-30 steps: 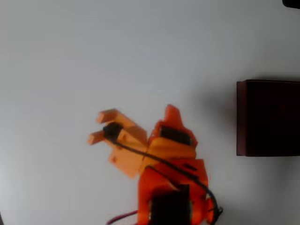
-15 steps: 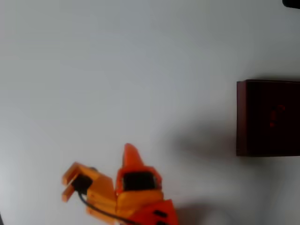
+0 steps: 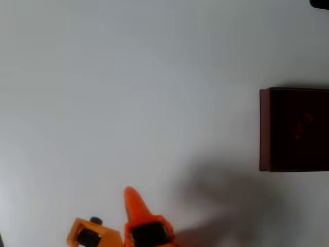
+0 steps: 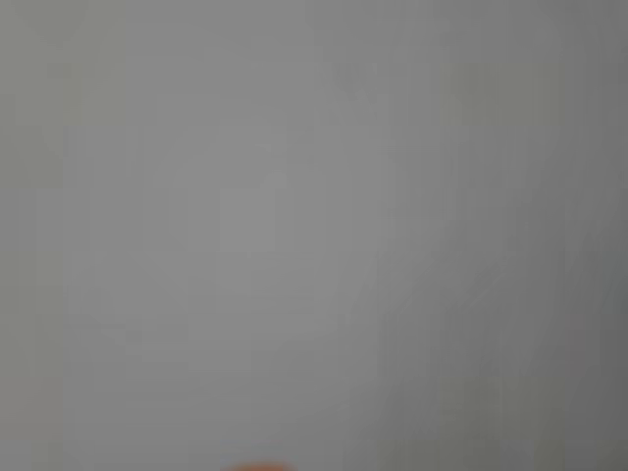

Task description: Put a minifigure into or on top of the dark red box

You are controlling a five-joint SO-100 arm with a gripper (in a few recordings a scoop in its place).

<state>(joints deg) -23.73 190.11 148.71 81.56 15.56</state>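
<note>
The dark red box point(image 3: 264, 128) stands at the right edge of the overhead view, its interior very dark. Inside it lies the minifigure point(image 3: 303, 126), a small faint red shape near the middle of the box floor. My orange gripper point(image 3: 133, 206) is at the bottom edge of that view, far left of the box, with one pointed finger aimed up the picture. Its other finger is not clear, so I cannot tell whether it is open. Nothing shows in its grasp. A thin orange sliver point(image 4: 260, 467) sits at the bottom edge of the wrist view.
The white tabletop point(image 3: 128, 87) stretches between gripper and box. A lighter orange block of the arm point(image 3: 88, 235) with a dark part sits left of the finger. A soft shadow point(image 3: 226, 195) lies on the table below the box.
The arm has pulled back down toward the bottom edge and leftward, away from the box. The red figure shows inside the box in the last two frames.
</note>
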